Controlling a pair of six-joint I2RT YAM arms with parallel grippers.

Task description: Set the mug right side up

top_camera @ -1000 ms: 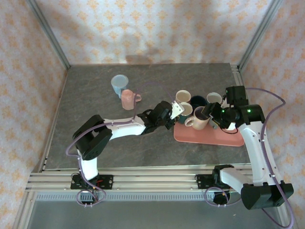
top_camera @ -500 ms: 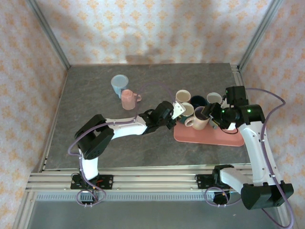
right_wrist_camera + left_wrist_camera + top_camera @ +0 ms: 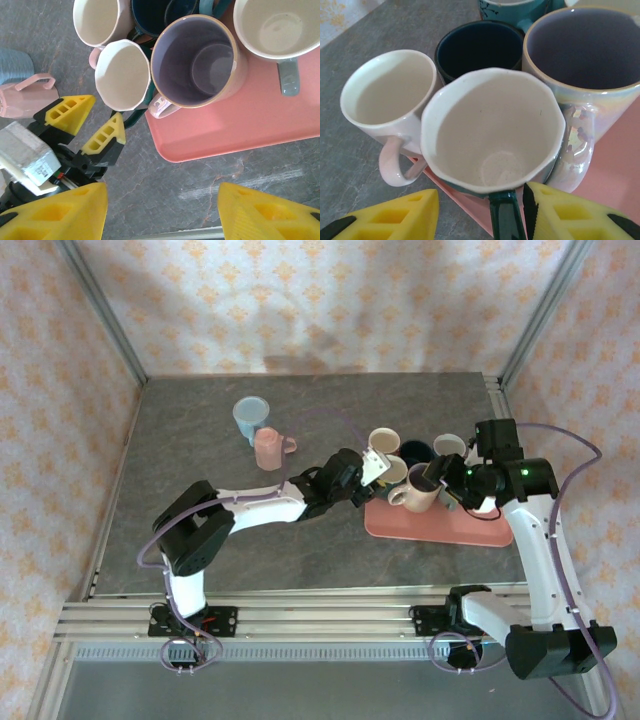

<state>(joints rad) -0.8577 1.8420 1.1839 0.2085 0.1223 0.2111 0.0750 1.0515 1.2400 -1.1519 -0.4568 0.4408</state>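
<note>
A dark green mug with a white inside [image 3: 492, 132] stands mouth up at the left edge of the pink tray [image 3: 615, 175]. Its green handle [image 3: 506, 217] points back between my left gripper's [image 3: 480, 217] yellow fingers [image 3: 395, 220]. The jaws stand apart, with the handle close to the right finger and a wide gap on the left. In the top view this mug [image 3: 392, 472] sits just ahead of the left gripper [image 3: 372, 472]. My right gripper [image 3: 160, 210] hovers open above the tray's near edge, nothing between its fingers.
Several other upright mugs crowd the tray: a pearly one [image 3: 197, 62], a white one [image 3: 387, 97], a dark blue one [image 3: 480, 47] and a grey-handled one [image 3: 272, 30]. A pink mug [image 3: 268, 448] and a light blue cup [image 3: 250, 418] stand on the grey table at the back left.
My left gripper's jaws have opened off the green mug's handle, and the mug stays upright on the tray. The right arm has not moved.
</note>
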